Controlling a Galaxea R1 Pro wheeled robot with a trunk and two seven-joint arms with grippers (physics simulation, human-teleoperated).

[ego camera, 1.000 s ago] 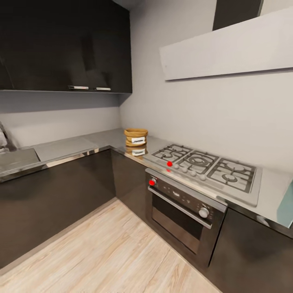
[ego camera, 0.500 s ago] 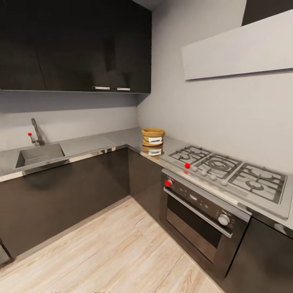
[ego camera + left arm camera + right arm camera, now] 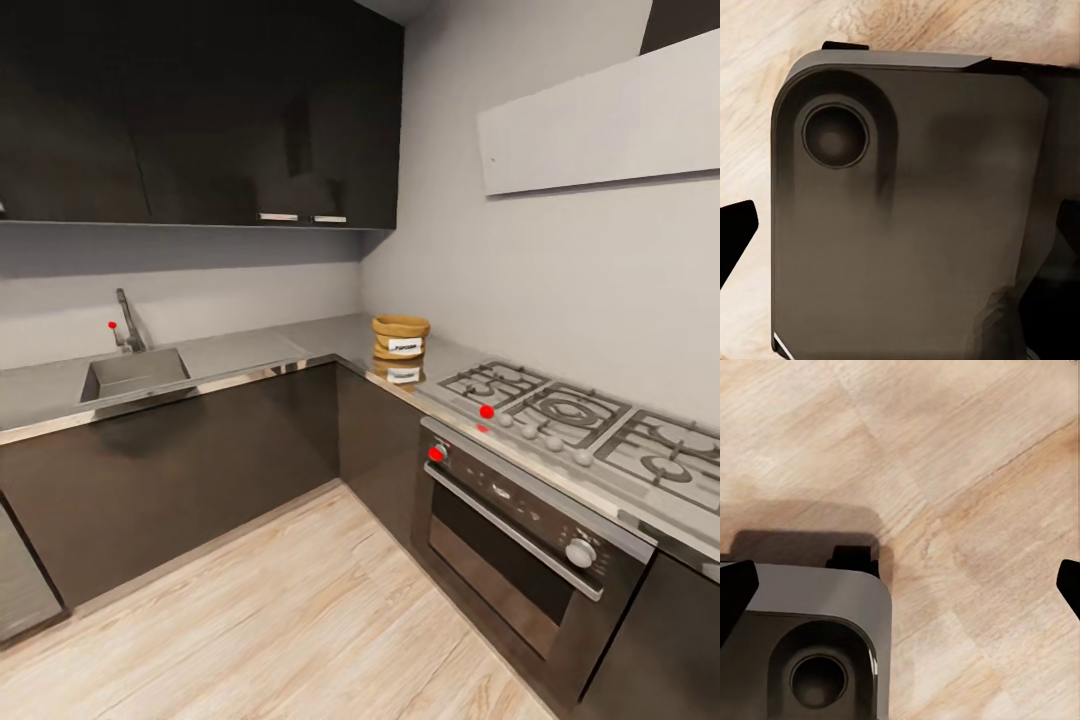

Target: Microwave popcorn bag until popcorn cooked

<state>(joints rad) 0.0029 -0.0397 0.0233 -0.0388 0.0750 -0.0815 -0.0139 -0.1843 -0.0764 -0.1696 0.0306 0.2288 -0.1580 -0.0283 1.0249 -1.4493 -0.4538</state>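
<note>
tan burlap popcorn bag (image 3: 401,337) w/ white label upright on glossy grey countertop (image 3: 250,351), corner by wall | steel gas hob (image 3: 580,425) beside it, sink (image 3: 133,372) well apart | both grippers: tips at wrist-view edges, spread wide, holding nothing, over wood floor (image 3: 967,487)

L-shaped grey countertop (image 3: 250,350) over dark cabinet fronts, glossy along its front edge. Sink (image 3: 135,372) sunk into the left run, with a tap (image 3: 128,320) just behind it. Popcorn bag (image 3: 401,337) upright near the inner corner, white label facing out, mirrored in the slab below. Steel gas hob (image 3: 580,425) set into the right run, just beside the bag. Pale wood floor (image 3: 290,620) below the cabinets
</note>
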